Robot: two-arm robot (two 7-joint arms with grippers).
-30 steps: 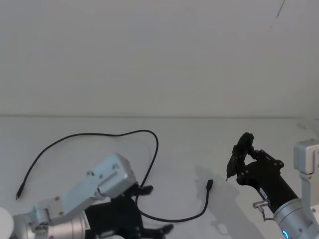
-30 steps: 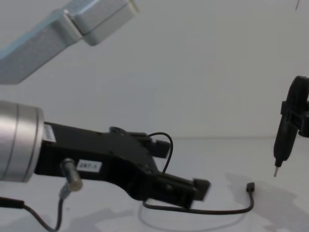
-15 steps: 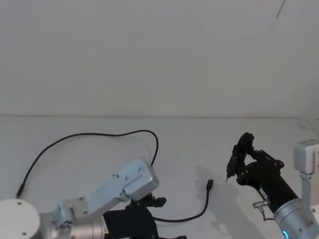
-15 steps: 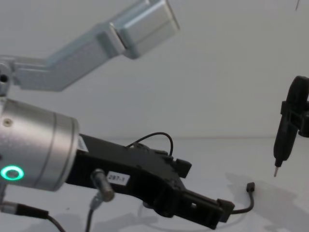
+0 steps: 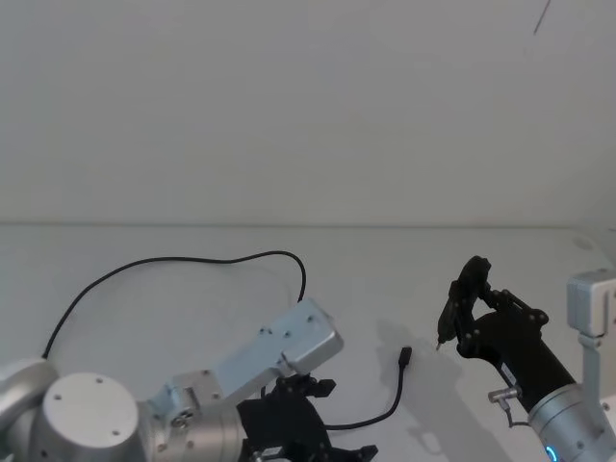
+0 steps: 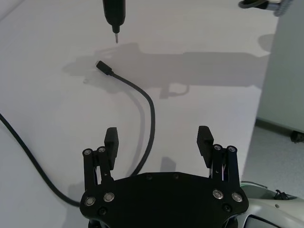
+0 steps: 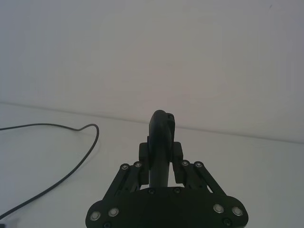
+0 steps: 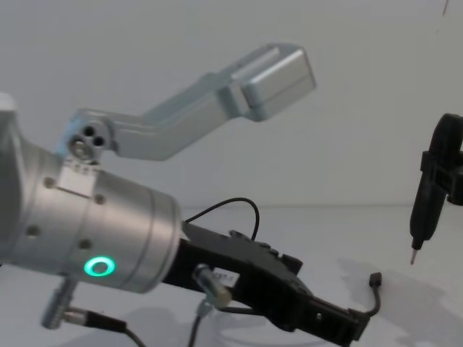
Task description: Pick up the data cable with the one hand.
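The data cable (image 5: 192, 260) is a thin black cord that curves across the white table and ends in a small plug (image 5: 405, 357). My left gripper (image 5: 342, 420) hovers open low over the stretch near the plug. In the left wrist view the cable (image 6: 153, 111) runs on the table between the spread fingers of the gripper (image 6: 158, 135), which do not touch it. The chest view has this gripper (image 8: 325, 300) just short of the plug (image 8: 375, 279). My right gripper (image 5: 464, 306) stays to the right, shut on a black pen-shaped tool (image 8: 425, 210) that points down.
The white table (image 5: 500, 255) meets a plain wall behind. In the left wrist view the table's edge (image 6: 260, 114) drops off to a grey floor on one side. The left arm's silver housing (image 5: 298, 339) covers the middle part of the cable.
My left arm has moved down and to the right along the cable toward the plug end, its gripper still open. The right arm and its tool have not moved.
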